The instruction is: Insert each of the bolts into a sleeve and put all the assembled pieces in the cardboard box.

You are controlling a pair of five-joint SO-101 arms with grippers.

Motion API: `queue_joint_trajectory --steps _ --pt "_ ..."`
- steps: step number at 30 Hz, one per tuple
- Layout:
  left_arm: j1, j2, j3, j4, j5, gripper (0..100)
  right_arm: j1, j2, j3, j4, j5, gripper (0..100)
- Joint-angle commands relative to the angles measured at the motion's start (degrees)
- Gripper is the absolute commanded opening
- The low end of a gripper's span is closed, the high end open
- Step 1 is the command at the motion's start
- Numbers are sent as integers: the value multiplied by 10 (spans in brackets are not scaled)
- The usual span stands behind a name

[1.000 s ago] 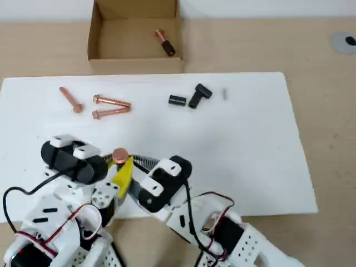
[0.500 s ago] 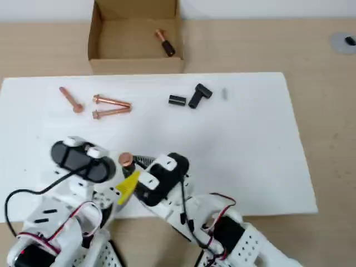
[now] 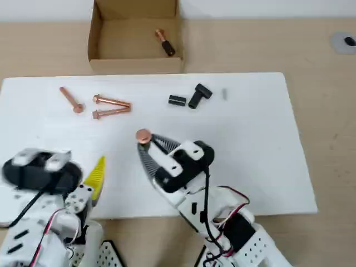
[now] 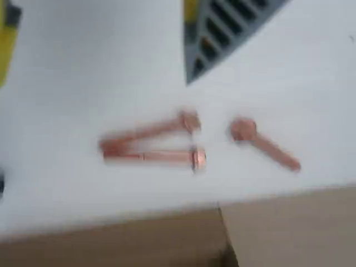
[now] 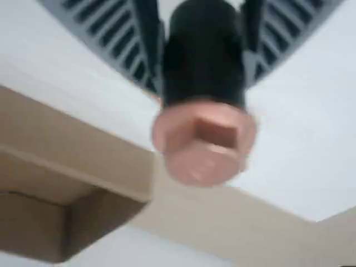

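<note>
The right claw (image 3: 143, 142) is gripping a black sleeve (image 5: 203, 55) with a copper bolt (image 5: 203, 139) in it, above the desk (image 3: 328, 111). The left claw (image 4: 97, 55) is standing open, apparently holding nothing. Three loose bolts (image 3: 111, 102) are lying near the cardboard box (image 3: 97, 33).

Right claw (image 3: 146, 143) clenched on bolt (image 3: 143, 135), left claw (image 3: 95, 175) spread.

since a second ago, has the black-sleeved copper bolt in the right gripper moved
Yes, the copper bolt moved toward the brown cardboard box.
</note>
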State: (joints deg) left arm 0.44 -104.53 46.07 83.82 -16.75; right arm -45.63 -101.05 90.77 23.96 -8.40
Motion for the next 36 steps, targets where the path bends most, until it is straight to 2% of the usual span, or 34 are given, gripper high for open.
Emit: queue_joint_trajectory --steps 1,6,10,16,25,36 --pt "-33 13 -39 -45 49 221 34 7 -54 -8 26 9" --pt "-155 127 -38 -107 157 221 98 116 -151 -22 29 9" --pt "-171 273 -43 -154 193 221 132 275 -272 -46 31 9" --pt "-154 408 -41 -244 188 221 168 571 -498 -43 33 9" --pt "-121 516 -37 -243 98 221 181 931 -858 -47 33 9" --pt "-122 610 -4 -245 95 221 220 1325 -1266 -43 29 9"
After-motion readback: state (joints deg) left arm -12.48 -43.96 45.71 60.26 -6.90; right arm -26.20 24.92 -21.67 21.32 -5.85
